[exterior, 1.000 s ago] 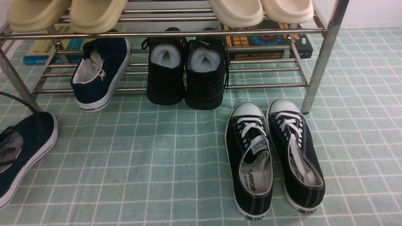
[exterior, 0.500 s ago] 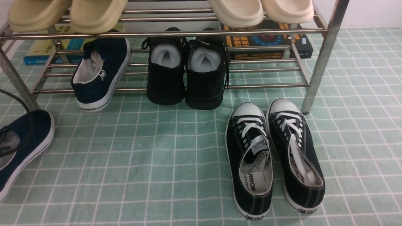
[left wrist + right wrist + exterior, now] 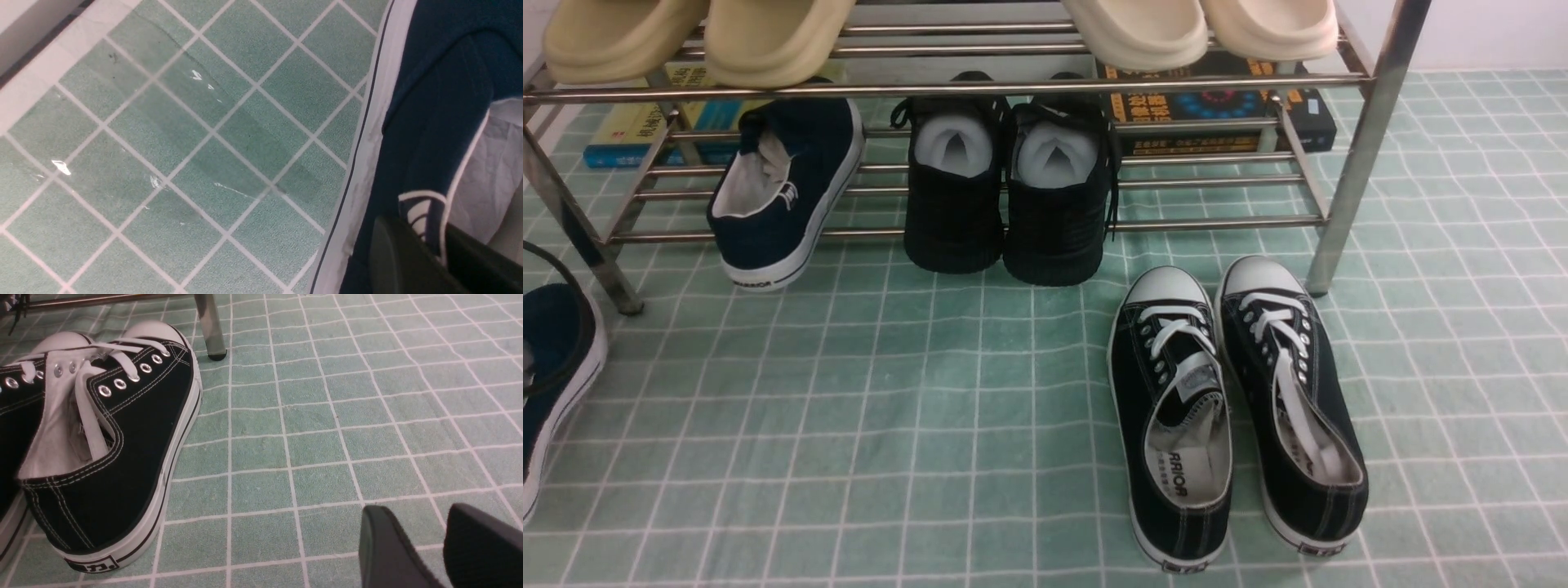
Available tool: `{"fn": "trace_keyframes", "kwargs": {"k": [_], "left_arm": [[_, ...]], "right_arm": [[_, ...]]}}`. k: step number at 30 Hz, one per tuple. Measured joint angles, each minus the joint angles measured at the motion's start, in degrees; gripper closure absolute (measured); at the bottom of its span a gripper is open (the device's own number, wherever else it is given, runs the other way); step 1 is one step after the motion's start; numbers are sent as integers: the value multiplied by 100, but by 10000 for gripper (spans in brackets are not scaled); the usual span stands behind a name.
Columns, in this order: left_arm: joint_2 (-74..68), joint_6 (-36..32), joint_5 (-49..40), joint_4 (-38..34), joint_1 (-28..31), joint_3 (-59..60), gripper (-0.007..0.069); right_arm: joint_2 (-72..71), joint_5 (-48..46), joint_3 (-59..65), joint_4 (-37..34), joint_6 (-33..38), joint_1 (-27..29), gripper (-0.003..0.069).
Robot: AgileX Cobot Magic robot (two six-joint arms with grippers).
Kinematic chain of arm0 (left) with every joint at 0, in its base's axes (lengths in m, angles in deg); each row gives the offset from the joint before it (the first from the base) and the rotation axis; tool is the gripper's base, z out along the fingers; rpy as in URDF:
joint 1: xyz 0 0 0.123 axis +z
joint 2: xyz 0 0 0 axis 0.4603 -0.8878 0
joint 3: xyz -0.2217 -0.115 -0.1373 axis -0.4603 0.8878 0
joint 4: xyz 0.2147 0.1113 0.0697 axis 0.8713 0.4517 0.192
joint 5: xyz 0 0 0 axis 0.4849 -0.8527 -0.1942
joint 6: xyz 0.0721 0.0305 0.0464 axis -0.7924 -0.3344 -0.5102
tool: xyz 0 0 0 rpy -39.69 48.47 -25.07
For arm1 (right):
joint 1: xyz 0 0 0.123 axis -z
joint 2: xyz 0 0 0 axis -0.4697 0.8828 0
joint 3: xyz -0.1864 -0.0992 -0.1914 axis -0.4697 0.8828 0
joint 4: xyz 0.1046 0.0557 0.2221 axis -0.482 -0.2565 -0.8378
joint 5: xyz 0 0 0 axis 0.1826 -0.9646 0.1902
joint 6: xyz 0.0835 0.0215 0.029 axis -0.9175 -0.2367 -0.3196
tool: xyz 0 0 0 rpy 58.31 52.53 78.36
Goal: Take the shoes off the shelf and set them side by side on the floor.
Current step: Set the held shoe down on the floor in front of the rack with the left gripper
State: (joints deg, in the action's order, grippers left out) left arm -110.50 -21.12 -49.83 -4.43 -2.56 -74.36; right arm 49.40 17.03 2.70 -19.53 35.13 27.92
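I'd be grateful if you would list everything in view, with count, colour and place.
Slip-on sneakers: two, navy, one on the rack's lower tier, one in the left gripper
Stuffed shoes: two, black, lower tier
Clogs: four, cream, upper tier
Lace-up sneakers: two, black and white, on the floor
Shoe rack: one, silver, on the floor
Books: several, blue-yellow and black, behind the rack
Floor: green, white grid
Cable: black, far left
Grippers: two, dark
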Motion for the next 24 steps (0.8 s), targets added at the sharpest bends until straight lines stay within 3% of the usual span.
{"fn": "trace_keyframes", "kwargs": {"k": [15, 19, 21, 24], "left_arm": [[-62, -463, -213, 417, 0, 0, 540], [-62, -711, -255, 429, 0, 0, 454], [-43, -763, -256, 437, 0, 0, 351], [64, -776, -302, 437, 0, 0, 286]], "right_arm": [[0, 0, 0, 0, 0, 0, 420], [0, 0, 0, 0, 0, 0, 420], [0, 0, 0, 0, 0, 0, 420], [0, 0, 0, 0, 0, 0, 420]]}}
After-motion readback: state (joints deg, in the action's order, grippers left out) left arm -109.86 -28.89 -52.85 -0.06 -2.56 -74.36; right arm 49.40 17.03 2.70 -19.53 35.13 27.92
